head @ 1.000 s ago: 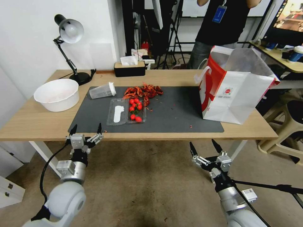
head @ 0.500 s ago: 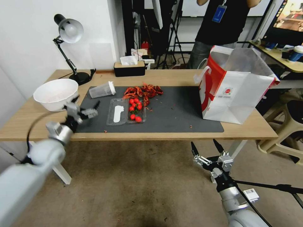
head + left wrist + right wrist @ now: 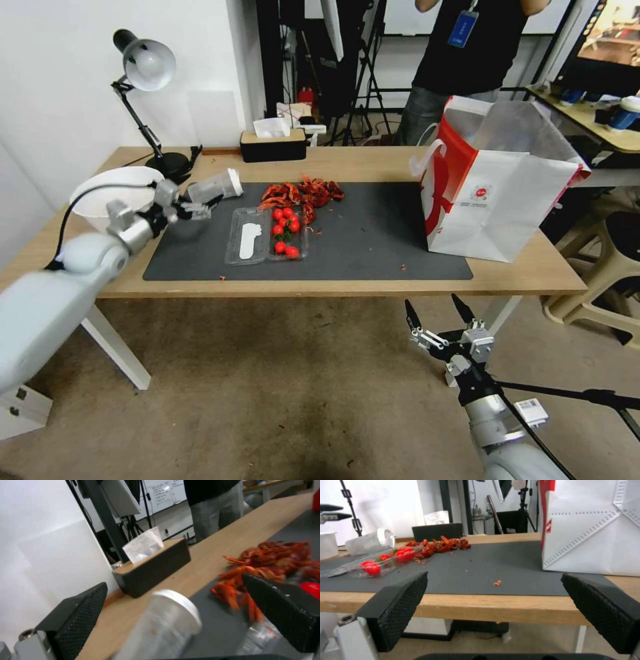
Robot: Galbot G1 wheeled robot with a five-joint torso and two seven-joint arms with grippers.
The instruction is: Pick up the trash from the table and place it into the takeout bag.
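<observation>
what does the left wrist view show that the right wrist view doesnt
Left wrist alone: the left hand open above and short of the lying clear cup, its lid end not yet between the fingers, and the tissue sticking out of the black box.

Right wrist alone: the open right hand below the table edge, the takeout bag standing on the mat, and the tomato tray.

Both: the cup, the red shells, the box, the table.

The table (image 3: pixel 373 287) carries a grey mat (image 3: pixel 373 247), a lamp (image 3: pixel 143 67) and (probably tissue) box (image 3: pixel 273 147).
</observation>
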